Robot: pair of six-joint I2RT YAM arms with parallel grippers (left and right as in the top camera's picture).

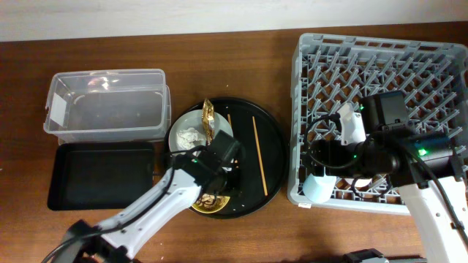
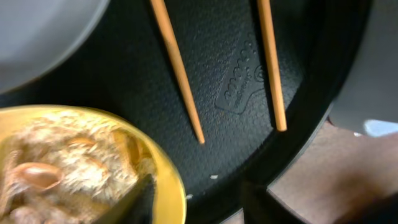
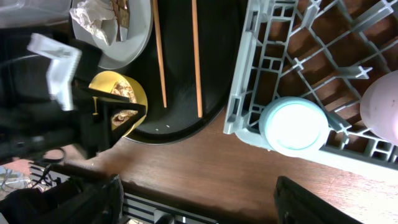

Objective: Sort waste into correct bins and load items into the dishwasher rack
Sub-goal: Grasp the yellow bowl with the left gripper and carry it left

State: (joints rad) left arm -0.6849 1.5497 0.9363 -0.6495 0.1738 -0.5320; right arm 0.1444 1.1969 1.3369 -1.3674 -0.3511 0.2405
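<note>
My left gripper (image 1: 213,186) (image 2: 196,202) is open at the yellow bowl (image 2: 168,168) (image 3: 134,93), one finger inside over the brown food scraps (image 2: 68,155), the other outside the rim. The bowl sits on the round black tray (image 1: 274,146) with two chopsticks (image 1: 259,157) (image 2: 177,68) and the grey-green plate (image 1: 183,123) holding the white tissue (image 1: 189,136) and gold wrapper (image 1: 208,120). My right gripper (image 1: 316,164) (image 3: 202,199) is open and empty above the rack's (image 1: 380,66) front-left corner, where the blue cup (image 1: 316,188) (image 3: 293,124) stands. The pink cup (image 3: 382,106) is beside it in the rack.
The clear plastic tub (image 1: 106,102) stands at the back left with the shallow black tray (image 1: 102,175) in front of it, both left of the round tray. Bare wooden table (image 3: 236,168) lies in front of the rack and round tray.
</note>
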